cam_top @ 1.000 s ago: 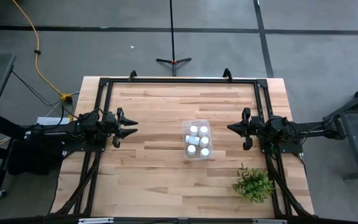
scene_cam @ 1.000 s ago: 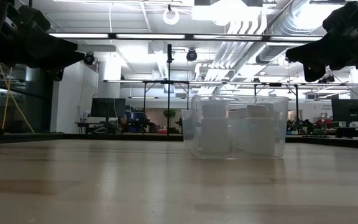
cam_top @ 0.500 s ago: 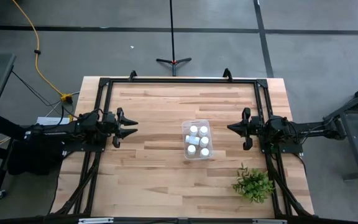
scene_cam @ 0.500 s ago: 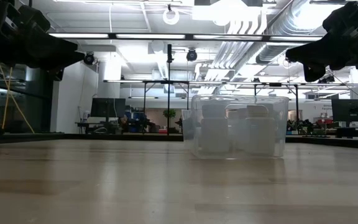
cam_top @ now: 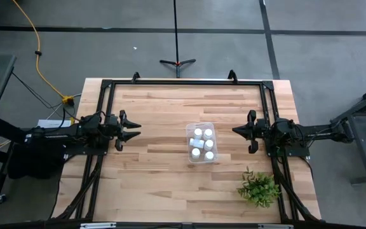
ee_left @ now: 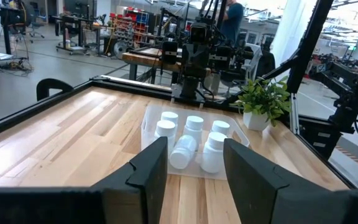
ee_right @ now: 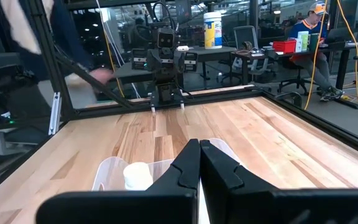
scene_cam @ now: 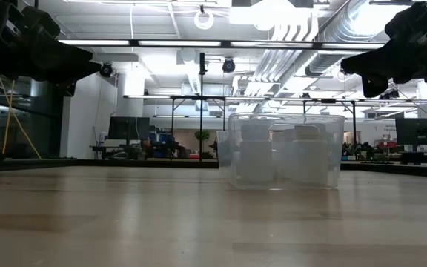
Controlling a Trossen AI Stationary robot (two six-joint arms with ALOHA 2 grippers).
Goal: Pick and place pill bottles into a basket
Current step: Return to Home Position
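Note:
The clear plastic bin (cam_top: 202,142) stands on the wooden table, right of its middle. Several white pill bottles (cam_top: 203,144) are inside it; most stand upright on the bin's floor, and one (ee_left: 182,152) lies tilted among them. The bin also shows in the low view (scene_cam: 286,150). My left gripper (cam_top: 135,130) hovers open and empty at the table's left, pointing at the bin (ee_left: 194,168). My right gripper (cam_top: 236,131) hovers shut and empty at the table's right, pointing at the bin (ee_right: 200,163).
A green leafy plant (cam_top: 259,188) stands at the near right of the table. A black rail frame (cam_top: 183,82) runs along the table's far, left and right edges. Bare wood lies between each gripper and the bin. A person (ee_right: 316,25) sits in the room beyond.

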